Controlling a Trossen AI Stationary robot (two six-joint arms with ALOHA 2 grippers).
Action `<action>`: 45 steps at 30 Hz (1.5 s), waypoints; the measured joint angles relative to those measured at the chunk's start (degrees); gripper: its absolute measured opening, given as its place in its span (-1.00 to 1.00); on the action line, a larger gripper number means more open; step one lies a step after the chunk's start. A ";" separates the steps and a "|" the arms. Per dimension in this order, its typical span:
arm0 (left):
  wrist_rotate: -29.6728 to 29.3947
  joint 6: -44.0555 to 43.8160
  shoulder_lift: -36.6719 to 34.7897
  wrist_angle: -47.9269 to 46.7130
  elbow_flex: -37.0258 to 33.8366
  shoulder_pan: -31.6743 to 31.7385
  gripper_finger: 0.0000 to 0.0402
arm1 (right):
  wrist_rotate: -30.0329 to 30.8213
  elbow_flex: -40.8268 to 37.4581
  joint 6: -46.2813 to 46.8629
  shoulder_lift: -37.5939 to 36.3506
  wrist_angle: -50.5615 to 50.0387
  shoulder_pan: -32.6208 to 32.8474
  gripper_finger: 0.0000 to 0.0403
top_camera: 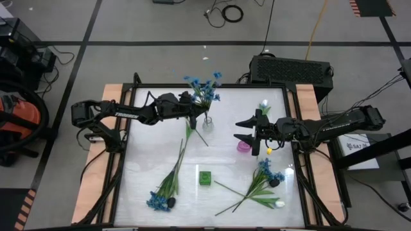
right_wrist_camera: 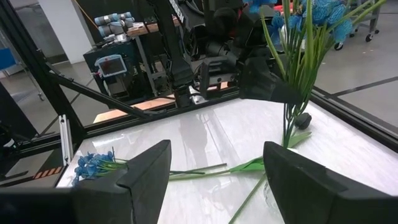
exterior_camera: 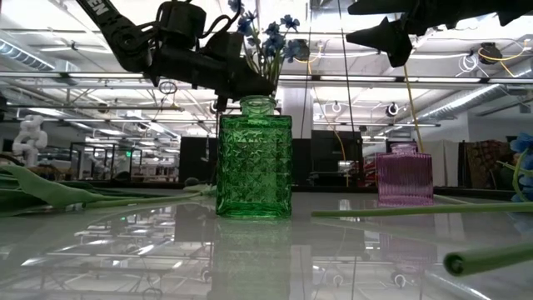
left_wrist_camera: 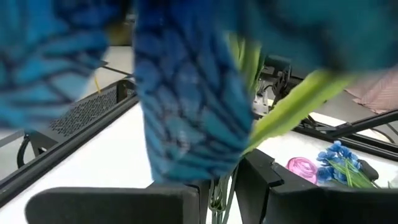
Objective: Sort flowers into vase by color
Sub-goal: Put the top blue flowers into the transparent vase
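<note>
The left gripper [top_camera: 192, 102] hovers near the middle of the table's [top_camera: 154, 154] far edge, clenched on the stems of a blue flower bunch [top_camera: 204, 86] whose lower ends reach down into a clear glass vase [top_camera: 207, 120]; in the left wrist view the blue blossoms [left_wrist_camera: 180, 93] fill most of the picture, right in front of the fingers [left_wrist_camera: 261, 180]. The right gripper [top_camera: 247, 130] hangs above the table's right half with its jaws released and nothing between them, just beside a pink vase [top_camera: 243, 146]. A green vase [top_camera: 205, 178] stands near the middle of the near half of the table. Another blue flower bunch [top_camera: 160, 200] with a dark tulip bud lies toward the near left corner, and a third blue bunch [top_camera: 268, 171] lies with a white tulip bud [top_camera: 279, 204] toward the near right corner. A white bud [top_camera: 264, 104] shows by the far right edge.
</note>
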 joint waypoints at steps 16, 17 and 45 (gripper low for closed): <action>2.38 0.72 -0.94 -10.38 0.00 2.52 -0.08 | 1.68 -0.02 0.17 0.00 -2.38 0.00 0.23; 2.51 1.42 -1.41 -12.14 0.00 2.79 -0.04 | 1.68 -0.02 0.17 0.00 -2.49 0.00 0.23; 3.69 3.62 -10.24 -29.90 0.00 3.23 0.03 | 1.70 -0.02 1.70 0.00 -5.98 0.00 0.23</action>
